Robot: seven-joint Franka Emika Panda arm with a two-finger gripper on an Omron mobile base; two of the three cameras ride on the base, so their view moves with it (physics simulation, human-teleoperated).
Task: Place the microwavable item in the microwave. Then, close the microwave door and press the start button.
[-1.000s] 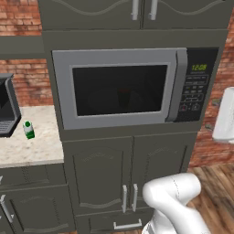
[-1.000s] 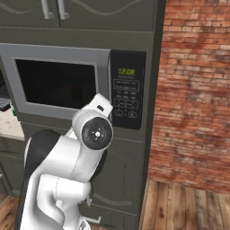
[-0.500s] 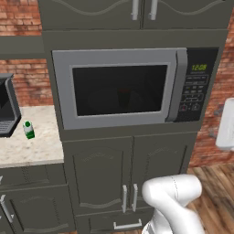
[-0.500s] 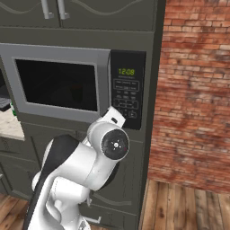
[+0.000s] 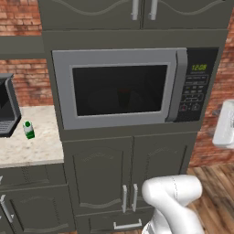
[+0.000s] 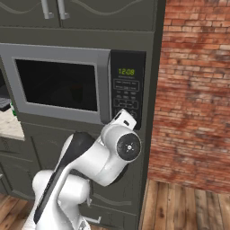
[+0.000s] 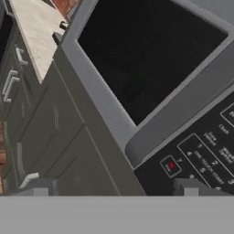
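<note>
At the far left of the left base view, a dark appliance [image 5: 7, 109] stands at the left edge of the counter [image 5: 32, 151], with a small green-and-white carton [image 5: 29, 130] just to its right, near the middle of the counter surface. To the right of the counter, the microwave [image 5: 132, 89] is built into a dark grey cabinet column [image 5: 105, 173]. The microwave door [image 5: 116, 89] is shut flush against the frame, and its dark glass window shows no clear detail of the interior, so the position of the microwavable item cannot be determined. The vertical grey bar handle [image 5: 181, 84] runs along the right edge of the door. Right of the handle sits the black keypad panel [image 5: 195, 87] with its green digital display [image 5: 199, 67] lit. In the right base view, the white arm [image 6: 90, 161] is folded in front of the cabinet doors below the microwave, with the wrist raised near the lower edge of the keypad panel. In the hand view, the gripper [image 7: 114, 187] has its two finger tips spread wide with nothing between them; it faces the lower corner of the door and the keypad, where a button with a red mark [image 7: 170, 166] lies just ahead between the tips.
</note>
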